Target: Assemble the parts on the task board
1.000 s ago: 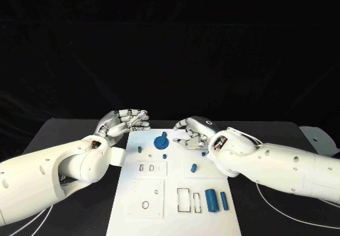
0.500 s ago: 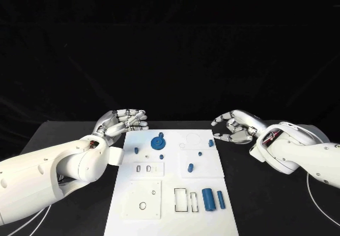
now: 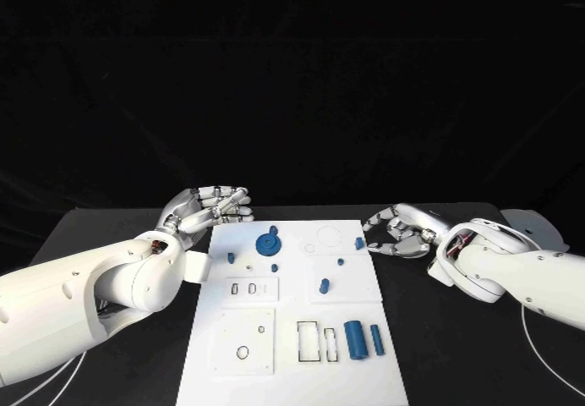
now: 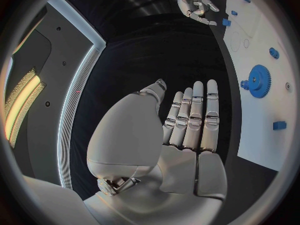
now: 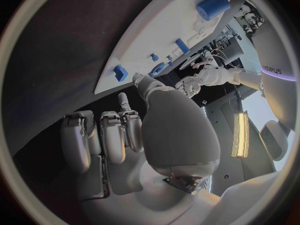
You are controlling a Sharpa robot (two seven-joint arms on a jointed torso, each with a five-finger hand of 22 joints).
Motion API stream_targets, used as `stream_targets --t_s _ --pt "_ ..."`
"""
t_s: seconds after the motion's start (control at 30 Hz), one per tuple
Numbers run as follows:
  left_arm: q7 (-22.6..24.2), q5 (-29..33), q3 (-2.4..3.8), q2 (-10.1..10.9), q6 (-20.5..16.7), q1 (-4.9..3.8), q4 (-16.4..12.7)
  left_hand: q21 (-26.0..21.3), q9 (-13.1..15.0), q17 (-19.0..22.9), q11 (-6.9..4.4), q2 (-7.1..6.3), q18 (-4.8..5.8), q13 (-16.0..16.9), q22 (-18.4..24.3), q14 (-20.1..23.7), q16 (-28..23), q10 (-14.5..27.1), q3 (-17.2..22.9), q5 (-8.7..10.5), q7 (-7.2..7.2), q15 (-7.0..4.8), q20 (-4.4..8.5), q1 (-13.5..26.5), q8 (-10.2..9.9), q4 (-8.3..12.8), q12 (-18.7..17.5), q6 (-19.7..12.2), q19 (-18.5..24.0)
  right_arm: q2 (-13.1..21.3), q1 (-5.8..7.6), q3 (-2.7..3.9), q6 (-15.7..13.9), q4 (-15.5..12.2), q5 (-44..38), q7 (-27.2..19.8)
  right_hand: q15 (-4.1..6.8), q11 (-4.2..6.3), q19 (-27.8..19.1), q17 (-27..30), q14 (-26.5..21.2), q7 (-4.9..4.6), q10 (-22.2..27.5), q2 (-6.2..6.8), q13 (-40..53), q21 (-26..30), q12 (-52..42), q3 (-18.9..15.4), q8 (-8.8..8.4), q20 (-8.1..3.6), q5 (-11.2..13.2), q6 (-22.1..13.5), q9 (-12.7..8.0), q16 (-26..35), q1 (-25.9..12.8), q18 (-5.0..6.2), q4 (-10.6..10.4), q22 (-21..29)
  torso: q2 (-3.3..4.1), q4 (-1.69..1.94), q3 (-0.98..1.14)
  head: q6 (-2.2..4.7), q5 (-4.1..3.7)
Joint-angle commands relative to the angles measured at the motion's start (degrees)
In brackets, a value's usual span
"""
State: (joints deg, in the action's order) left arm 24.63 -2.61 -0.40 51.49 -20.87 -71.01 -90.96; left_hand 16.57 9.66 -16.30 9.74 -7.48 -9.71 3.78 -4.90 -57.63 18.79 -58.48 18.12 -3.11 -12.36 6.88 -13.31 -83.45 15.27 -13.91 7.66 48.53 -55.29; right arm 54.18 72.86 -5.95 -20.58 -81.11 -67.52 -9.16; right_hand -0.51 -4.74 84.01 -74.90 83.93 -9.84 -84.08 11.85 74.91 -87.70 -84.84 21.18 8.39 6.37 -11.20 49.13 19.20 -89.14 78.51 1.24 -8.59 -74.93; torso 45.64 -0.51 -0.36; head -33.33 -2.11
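The white task board [image 3: 366,288] lies in the middle of the table. A blue gear [image 3: 268,244] sits on its far part, with small blue pegs [image 3: 325,287] around it. Two blue cylinders [image 3: 356,339] lie near the front right. My left hand [image 3: 210,209] hovers off the board's far left corner, fingers straight and holding nothing [image 4: 187,130]. My right hand [image 3: 400,230] is just beside the board's right edge with loosely bent fingers and nothing in it. It is close to a small blue piece [image 3: 361,244] at that edge and looks clear of it.
Black table surface [image 3: 488,355] surrounds the board on all sides. A pale rounded object [image 3: 534,227] sits at the table's far right edge, behind my right arm. White outlined slots [image 3: 314,342] and a recessed plate [image 3: 248,341] mark the board's near half.
My right hand left the board's far middle, swung out to the right, and is now beside the right edge. My left hand stayed put.
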Motion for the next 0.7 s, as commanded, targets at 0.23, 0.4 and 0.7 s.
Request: stream_targets --t_s 0.23,0.4,0.7 --pt "0.6 0.2 0.03 -0.2 1.2 -0.04 0.2 -0.2 0.1 -0.1 0.09 -0.18 -0.83 0.0 0.1 0.0 -0.4 -0.1 0.3 -0.04 -0.55 0.2 0.02 0.2 -0.2 0.0 -0.3 -0.4 -0.3 -2.4 -0.69 -0.01 -1.8 2.1 -0.4 2.4 -0.47 -0.55 4.4 -12.5 5.5 -0.48 -2.0 -0.46 10.6 0.0 -0.5 0.2 -0.35 0.45 -0.6 0.0 -0.2 -0.3 0.5 -0.54 0.2 -12.7 0.11 0.22 0.05 -0.27 0.02" --pt "0.6 0.2 0.03 -0.2 1.2 -0.04 0.2 -0.2 0.1 -0.1 0.09 -0.18 -0.83 0.0 0.1 0.0 -0.4 -0.1 0.3 -0.04 -0.55 0.2 0.02 0.2 -0.2 0.0 -0.3 -0.4 -0.3 -3.2 -0.86 -0.02 -1.7 2.8 -0.5 3.3 -0.48 -0.57 4.4 -12.4 5.5 -0.49 -2.0 -0.5 10.6 0.0 -0.6 0.2 -0.34 0.47 -0.6 0.0 -0.2 -0.3 0.4 -0.54 0.2 -12.7 0.07 0.18 0.03 -0.45 0.1" --pt "0.5 0.2 0.03 -0.2 1.2 -0.04 0.3 -0.3 0.1 -0.1 0.09 -0.16 -0.83 0.1 0.1 0.0 -0.4 -0.2 0.3 -0.05 -0.57 0.21 0.01 0.2 -0.2 0.0 -0.3 -0.4 -0.3 -4.3 -1.29 -0.03 -0.5 4.1 -1.3 4.3 -0.53 -0.59 4.4 -12.4 5.5 -0.49 -2.1 -0.65 10.6 0.1 -0.6 0.4 -0.15 0.53 -0.5 0.4 -0.2 -0.3 0.3 -0.51 0.2 -12.7 0.06 0.29 0.07 -0.63 0.28"
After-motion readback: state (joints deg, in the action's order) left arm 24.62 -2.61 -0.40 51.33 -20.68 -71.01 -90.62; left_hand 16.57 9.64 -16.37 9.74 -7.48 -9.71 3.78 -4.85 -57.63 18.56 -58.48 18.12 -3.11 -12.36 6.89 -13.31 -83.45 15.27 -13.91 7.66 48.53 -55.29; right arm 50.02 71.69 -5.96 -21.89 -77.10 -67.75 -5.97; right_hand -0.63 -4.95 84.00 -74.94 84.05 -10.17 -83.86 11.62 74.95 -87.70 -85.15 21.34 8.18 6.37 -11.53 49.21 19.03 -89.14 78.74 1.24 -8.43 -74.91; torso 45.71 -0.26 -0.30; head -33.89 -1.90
